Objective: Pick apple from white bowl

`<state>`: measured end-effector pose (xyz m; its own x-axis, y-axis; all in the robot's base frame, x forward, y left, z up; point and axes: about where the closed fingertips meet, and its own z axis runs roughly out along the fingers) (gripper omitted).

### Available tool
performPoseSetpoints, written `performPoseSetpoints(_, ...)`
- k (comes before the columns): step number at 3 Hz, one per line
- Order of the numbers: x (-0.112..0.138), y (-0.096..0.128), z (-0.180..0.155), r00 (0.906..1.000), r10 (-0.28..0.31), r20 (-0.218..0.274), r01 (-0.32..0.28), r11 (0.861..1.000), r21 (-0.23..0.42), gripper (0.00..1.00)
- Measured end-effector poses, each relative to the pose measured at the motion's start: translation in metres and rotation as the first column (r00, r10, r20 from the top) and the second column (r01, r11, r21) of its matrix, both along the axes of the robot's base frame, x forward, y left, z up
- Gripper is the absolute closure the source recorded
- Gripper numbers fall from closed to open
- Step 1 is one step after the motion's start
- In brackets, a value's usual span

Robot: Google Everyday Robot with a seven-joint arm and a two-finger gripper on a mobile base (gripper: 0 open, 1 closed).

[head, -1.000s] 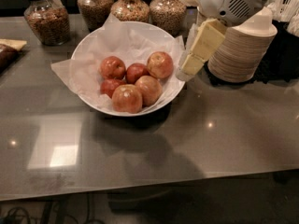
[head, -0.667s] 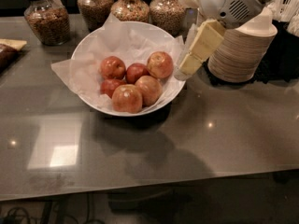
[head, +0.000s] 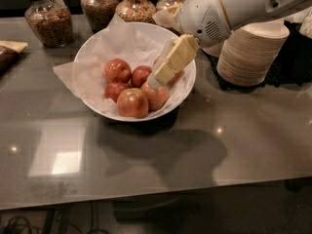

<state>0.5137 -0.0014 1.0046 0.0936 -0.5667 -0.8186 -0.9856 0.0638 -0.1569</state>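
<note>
Though half-hidden, the apple [head: 177, 77] apparently lies behind the tool [head: 165, 70].

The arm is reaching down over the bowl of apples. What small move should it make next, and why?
Probably lower the gripper a touch further onto the apple half hidden behind it. The gripper hangs above the white bowl, slanting down on its right side with its tip above the apples, and every apple lies in the paper lining, so none has been lifted.
</note>
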Motion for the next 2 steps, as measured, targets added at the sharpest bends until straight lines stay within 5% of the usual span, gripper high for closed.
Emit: performPoseSetpoints(2,-0.0019,0.0091,0.0038,0.9998,0.013,0.013,-0.013,1.000,0.027,0.00)
